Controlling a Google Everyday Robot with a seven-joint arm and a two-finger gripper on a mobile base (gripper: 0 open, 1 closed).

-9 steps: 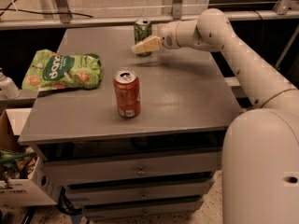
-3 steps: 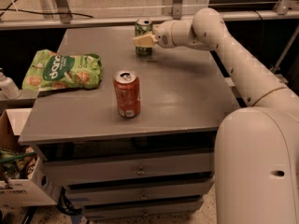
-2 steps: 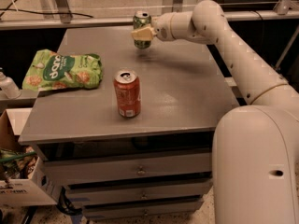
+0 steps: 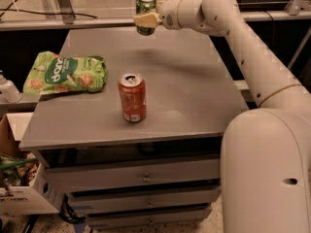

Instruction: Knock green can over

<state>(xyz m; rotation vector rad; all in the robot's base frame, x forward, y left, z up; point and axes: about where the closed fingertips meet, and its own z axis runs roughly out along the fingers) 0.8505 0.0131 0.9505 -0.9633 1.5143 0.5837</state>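
Note:
The green can [image 4: 145, 3] is slim, with pale mottling and a silver top. It is held upright in the air above the far edge of the grey table [image 4: 194, 96], clear of the surface. My gripper [image 4: 146, 19] reaches in from the right on the white arm, and its pale fingers [image 4: 144, 20] are closed around the can's lower half. A faint shadow lies on the tabletop below it.
An orange-red drink can [image 4: 132, 97] stands upright near the table's front middle. A flat green snack bag [image 4: 65, 73] lies at the left. Drawers [image 4: 146, 177] sit under the tabletop. A cardboard box [image 4: 19, 198] and a white bottle [image 4: 7, 89] are at the left.
The gripper closed on the green can at the far edge and raised it off the table, moving up and slightly left. The orange can and the bag have not moved.

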